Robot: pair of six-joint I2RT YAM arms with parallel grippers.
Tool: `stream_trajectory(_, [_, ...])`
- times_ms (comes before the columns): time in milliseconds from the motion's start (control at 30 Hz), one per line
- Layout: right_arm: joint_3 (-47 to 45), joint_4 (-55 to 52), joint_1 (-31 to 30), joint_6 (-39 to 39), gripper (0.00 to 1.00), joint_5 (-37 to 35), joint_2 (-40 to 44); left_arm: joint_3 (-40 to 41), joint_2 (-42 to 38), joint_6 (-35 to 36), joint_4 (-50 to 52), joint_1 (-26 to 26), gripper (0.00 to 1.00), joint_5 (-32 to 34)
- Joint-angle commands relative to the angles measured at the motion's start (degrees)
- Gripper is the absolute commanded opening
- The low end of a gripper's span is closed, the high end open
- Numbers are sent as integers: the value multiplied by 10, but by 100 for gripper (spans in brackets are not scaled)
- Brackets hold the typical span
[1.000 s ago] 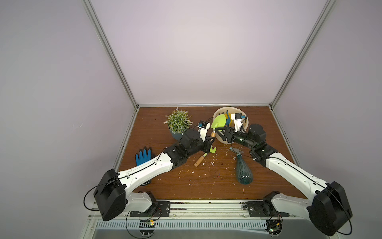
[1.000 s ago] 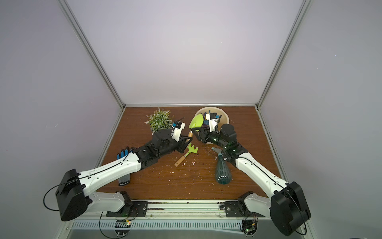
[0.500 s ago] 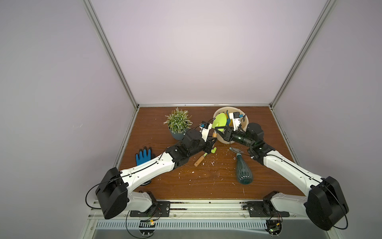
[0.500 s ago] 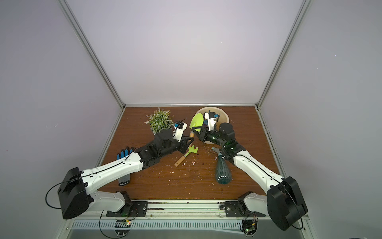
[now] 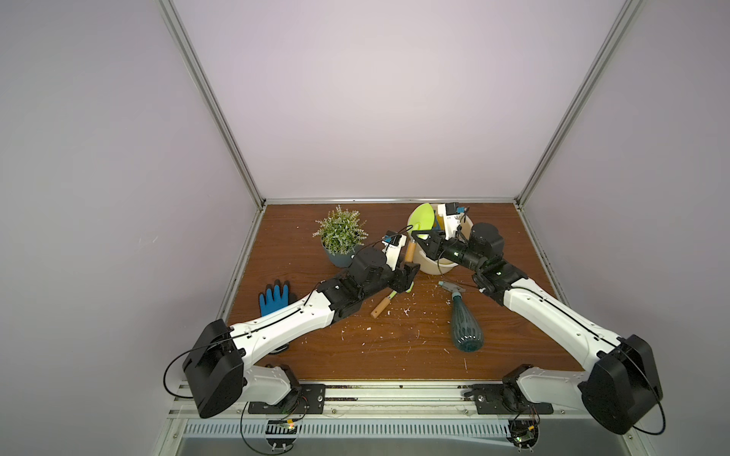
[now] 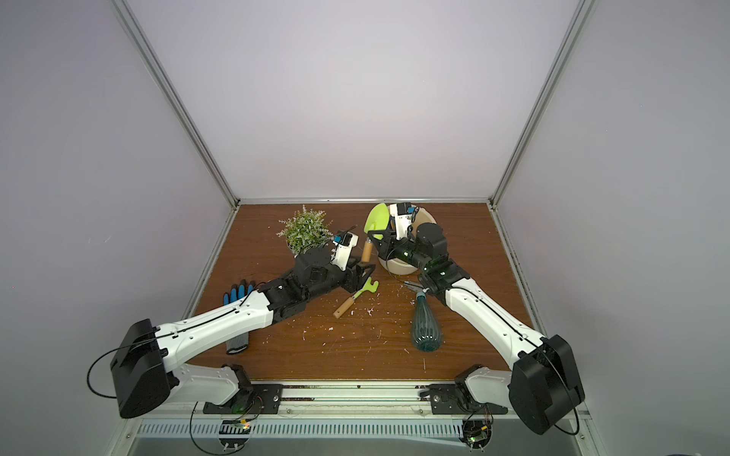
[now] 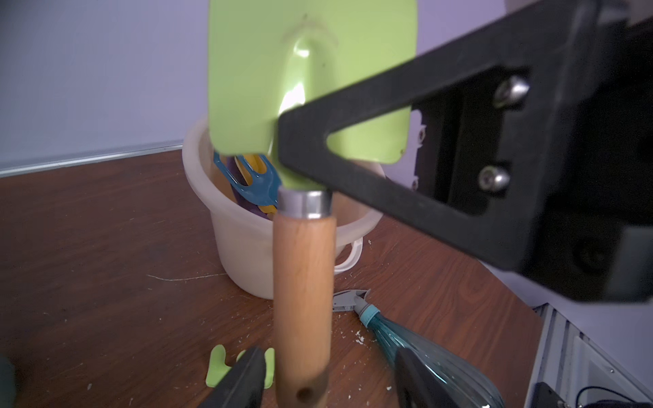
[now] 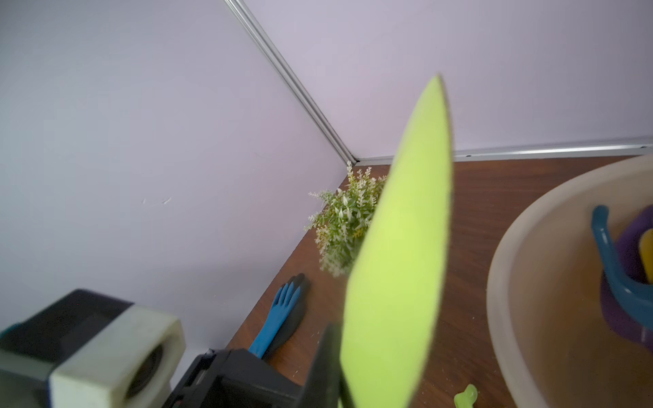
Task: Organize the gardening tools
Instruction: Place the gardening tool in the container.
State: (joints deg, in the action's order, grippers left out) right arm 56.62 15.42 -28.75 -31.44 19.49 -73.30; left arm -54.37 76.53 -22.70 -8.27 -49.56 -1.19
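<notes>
A: Nearest us, what lies loose on the table?

B: The bottle, on its side, and just beyond it the lime fork, flat, tines toward the bucket. Neither is touched. The glove sits off by the left edge.

A: And the left gripper?

B: It hangs over the fork's tines, pointing across at the trowel's handle. Its fingers stand apart either side of the wooden handle's end, with a plain gap on one side, so they carry nothing.

A: Then what keeps the trowel in the air?

B: The right gripper. It is clamped on the lime neck just above the metal collar, blade up, handle hanging down. I'd call it a handover: the right arm is the one beside the bucket, so it seems better placed for the drop.

A: What's in there?

B: A blue fork, with purple and yellow pieces beneath it. The trowel hangs just outside the bucket's wall and, I judge, wants lifting over the rim. The plant stands behind the left arm, out of the way.
</notes>
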Motion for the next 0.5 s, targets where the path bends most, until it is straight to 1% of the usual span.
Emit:
stream_trajectory(0, [69, -33, 5, 92, 0, -95, -5, 5, -21, -8, 15, -1, 65, 15])
stream_trajectory(167, [137, -78, 7, 184, 0, -254, -35, 43, -44, -26, 48, 10, 66, 31])
stream_trajectory(267, [152, -82, 7, 223, 0, -344, -60, 70, -58, -35, 61, 12, 67, 45])
stream_trajectory(333, [145, -66, 8, 250, 0, -384, -76, 85, -66, -40, 69, 12, 67, 51])
stream_trajectory(467, [130, -41, 8, 295, 0, -436, -114, 101, -59, -53, 98, 13, 67, 74])
